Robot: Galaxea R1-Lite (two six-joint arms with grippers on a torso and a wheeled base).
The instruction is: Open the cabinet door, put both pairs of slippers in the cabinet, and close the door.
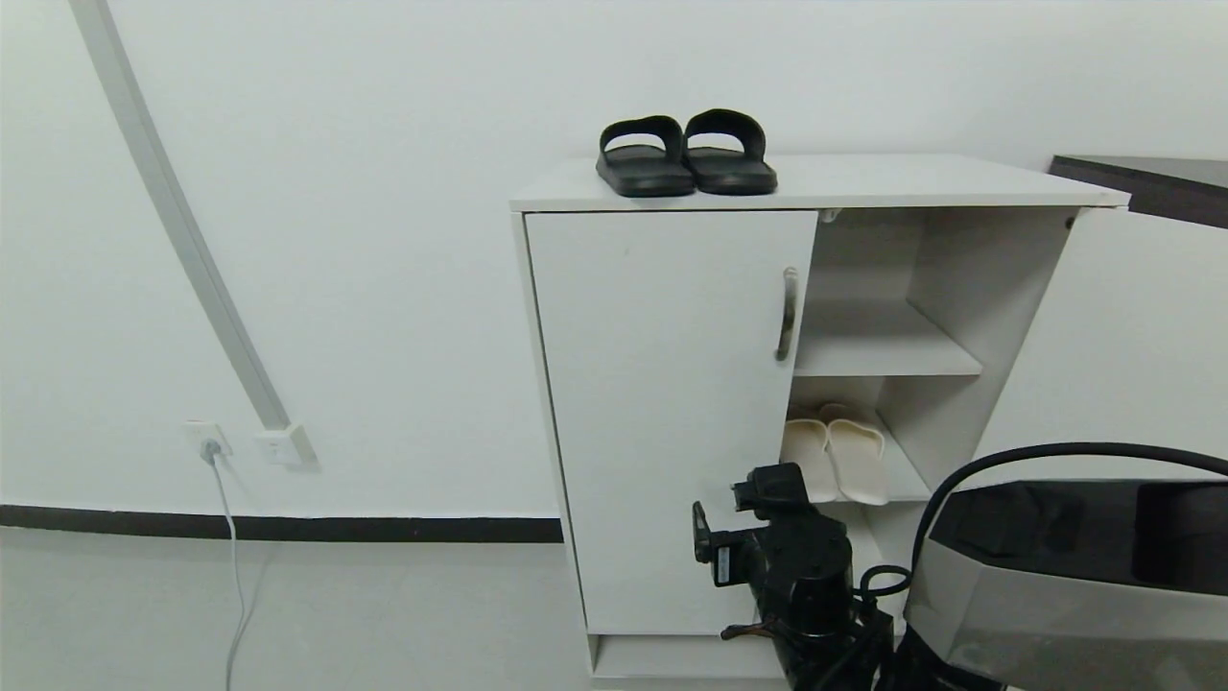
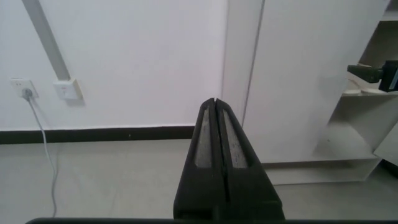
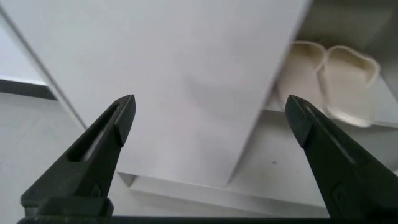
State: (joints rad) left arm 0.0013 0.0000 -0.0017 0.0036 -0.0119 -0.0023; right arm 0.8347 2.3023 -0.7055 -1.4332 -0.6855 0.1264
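A pair of black slippers (image 1: 686,154) stands on top of the white cabinet (image 1: 921,180). The cabinet's right door (image 1: 1122,336) is swung open and its left door (image 1: 672,413) is closed. A pair of cream slippers (image 1: 835,459) (image 3: 329,78) lies side by side on the lower shelf inside. My right gripper (image 1: 767,485) (image 3: 210,102) hangs low in front of the closed door's edge, open and empty, a short way from the cream slippers. My left gripper (image 2: 214,102) is shut on nothing, off to the cabinet's left, and faces the wall and the cabinet's side.
The upper shelf (image 1: 883,355) is bare. A grey handle (image 1: 788,314) sits on the closed door. Wall sockets (image 1: 206,440) with a plugged cable and a slanted conduit (image 1: 173,211) lie left of the cabinet. A dark table edge (image 1: 1142,182) shows at the far right.
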